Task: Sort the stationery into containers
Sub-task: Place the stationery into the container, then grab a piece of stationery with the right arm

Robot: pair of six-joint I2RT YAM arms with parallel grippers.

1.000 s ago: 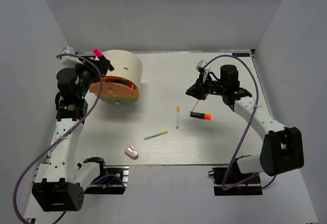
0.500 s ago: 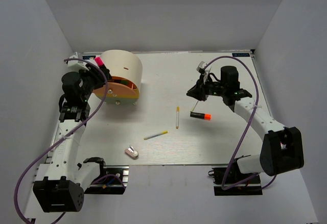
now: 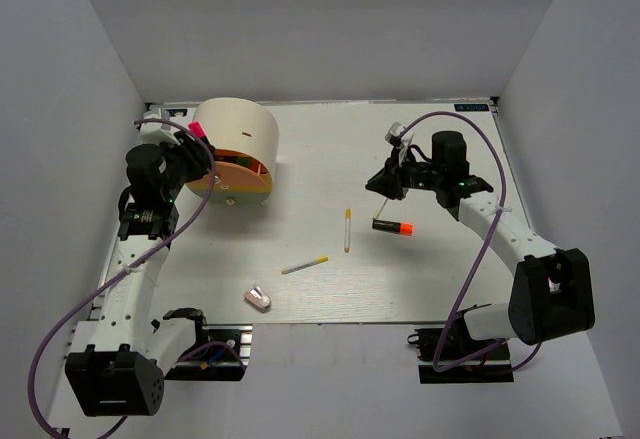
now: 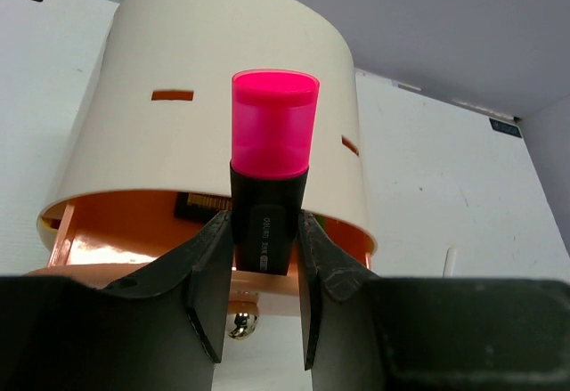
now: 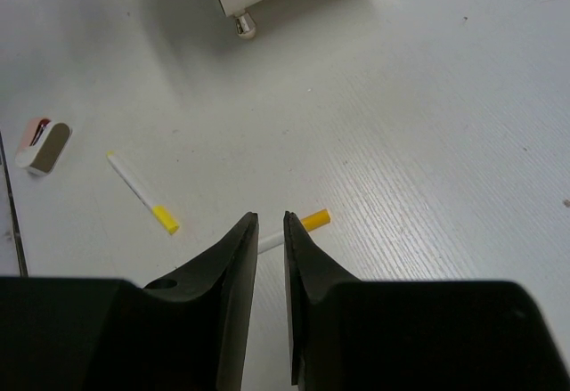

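Observation:
My left gripper point(image 3: 193, 151) point(image 4: 264, 231) is shut on a black marker with a pink cap point(image 4: 272, 164), held upright just in front of the cream container point(image 4: 178, 133) point(image 3: 238, 131). The container's orange drawer point(image 4: 107, 235) stands out below the marker. My right gripper point(image 3: 383, 185) point(image 5: 271, 217) hovers above the table, open by a narrow gap with nothing in it. Below it lies a white-and-yellow pen point(image 5: 313, 221) point(image 3: 347, 229). An orange-capped marker point(image 3: 393, 226), a second pen point(image 3: 304, 265) point(image 5: 142, 193) and a pink-white mini stapler lie loose on the table.
The container rests on small metal knobs point(image 4: 236, 324) point(image 5: 245, 26) at the table's back left. Grey walls close in the table on three sides. A purple cable loops over each arm.
My left gripper has carried the pink-capped marker down and slightly right, closer to the container's orange face. The right arm has stayed in place.

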